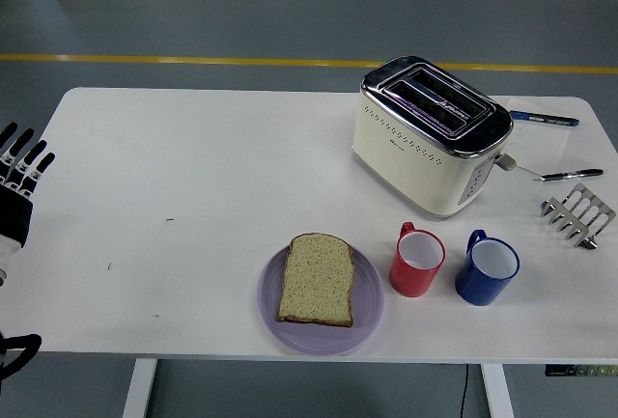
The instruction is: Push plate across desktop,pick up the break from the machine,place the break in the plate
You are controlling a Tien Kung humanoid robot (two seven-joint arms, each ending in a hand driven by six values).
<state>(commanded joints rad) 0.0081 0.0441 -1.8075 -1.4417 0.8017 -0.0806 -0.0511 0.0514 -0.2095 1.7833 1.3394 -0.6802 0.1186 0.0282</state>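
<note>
A slice of bread (317, 279) lies flat on a purple plate (366, 321) near the table's front edge, a little right of centre. A cream and chrome toaster (432, 138) stands at the back right, and nothing sticks up out of its slots. My left hand (19, 186) is at the far left edge of the table with its fingers spread, holding nothing, well away from the plate. My right hand is out of the picture.
A red mug (417, 261) and a blue mug (488, 268) stand just right of the plate. A metal toast rack (578, 213) and two pens (543, 118) lie at the right edge. The white table (193, 167) is bare on its left half.
</note>
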